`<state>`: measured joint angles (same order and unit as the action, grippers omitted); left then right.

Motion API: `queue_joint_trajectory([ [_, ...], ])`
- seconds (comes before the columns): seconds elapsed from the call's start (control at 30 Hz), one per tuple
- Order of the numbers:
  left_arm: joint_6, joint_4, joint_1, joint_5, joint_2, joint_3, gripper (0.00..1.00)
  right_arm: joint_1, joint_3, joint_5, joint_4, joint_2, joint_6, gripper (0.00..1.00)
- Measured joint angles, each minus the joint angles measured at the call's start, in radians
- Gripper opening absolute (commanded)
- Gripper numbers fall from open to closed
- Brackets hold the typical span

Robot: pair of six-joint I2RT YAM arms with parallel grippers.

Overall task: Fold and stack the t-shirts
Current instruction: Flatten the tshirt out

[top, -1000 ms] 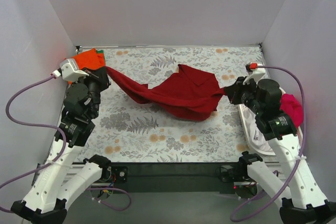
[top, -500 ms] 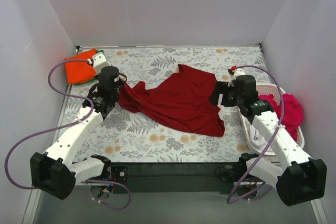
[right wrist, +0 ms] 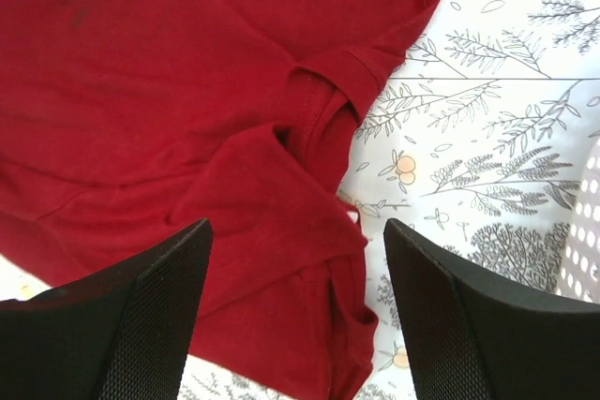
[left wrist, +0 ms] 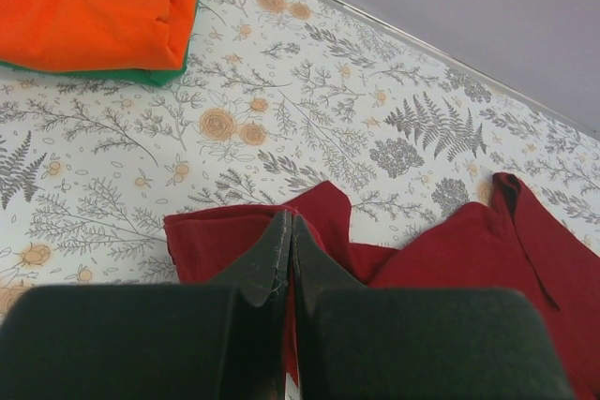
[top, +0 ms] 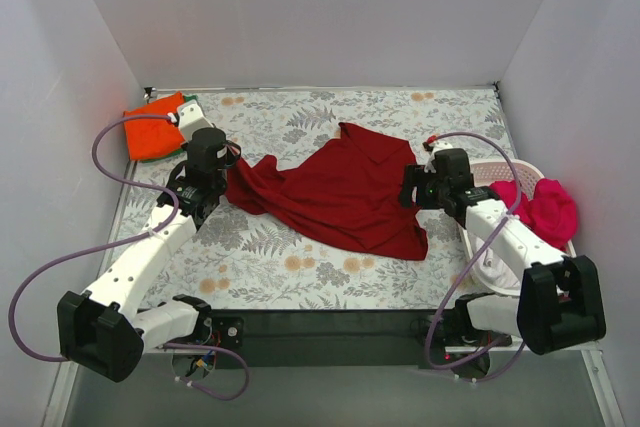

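Floral-print table cover (top: 300,247), plain white walls (top: 320,17) round it. Large dark crimson cloth tee (top: 340,192) crumpled mid-table. L gripper (left wrist: 289,231) pressed together, pinching tee's left edge. R gripper (right wrist: 295,227) spread wide over right sleeve, holding nothing. White mesh basket (top: 487,269) at right w/ magenta-pink tee (top: 550,212), partly hidden behind R arm. Green tee (left wrist: 141,75) under folded bright orange tee (top: 150,132), far-left corner, clear in top and L wrist views.

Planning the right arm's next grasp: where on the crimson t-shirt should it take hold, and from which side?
Probably the rumpled sleeve at the right edge of the crimson t-shirt, from above with the open right gripper. The cloth is doubled into a raised fold there, easy to pinch, and the left gripper clamps the opposite edge.
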<state>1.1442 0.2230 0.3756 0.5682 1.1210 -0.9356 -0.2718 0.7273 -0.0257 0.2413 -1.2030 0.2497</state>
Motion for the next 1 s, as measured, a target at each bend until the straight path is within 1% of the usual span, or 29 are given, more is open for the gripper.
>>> queue_joint_trajectory([
  [0.23,-0.002,-0.008,0.0,-0.005,0.0,0.003,0.0,0.021,0.003,0.004,-0.065,-0.148,-0.022,0.61],
  [0.33,-0.003,-0.01,0.0,-0.007,0.0,0.007,0.0,0.031,0.003,0.003,-0.068,-0.18,-0.03,0.55],
  [0.6,-0.003,-0.013,0.0,-0.008,-0.001,0.007,0.0,0.035,0.003,-0.023,-0.077,-0.155,-0.053,0.38],
  [0.87,-0.003,-0.013,0.0,-0.009,-0.001,0.008,0.0,0.035,0.003,-0.045,-0.063,-0.159,-0.077,0.36],
  [0.93,-0.003,-0.013,0.0,-0.011,-0.003,0.009,0.0,0.035,0.003,-0.045,-0.058,-0.166,-0.08,0.34],
  [1.0,-0.003,-0.013,0.0,-0.013,-0.006,0.011,0.0,0.035,0.003,-0.045,-0.056,-0.171,-0.085,0.29],
])
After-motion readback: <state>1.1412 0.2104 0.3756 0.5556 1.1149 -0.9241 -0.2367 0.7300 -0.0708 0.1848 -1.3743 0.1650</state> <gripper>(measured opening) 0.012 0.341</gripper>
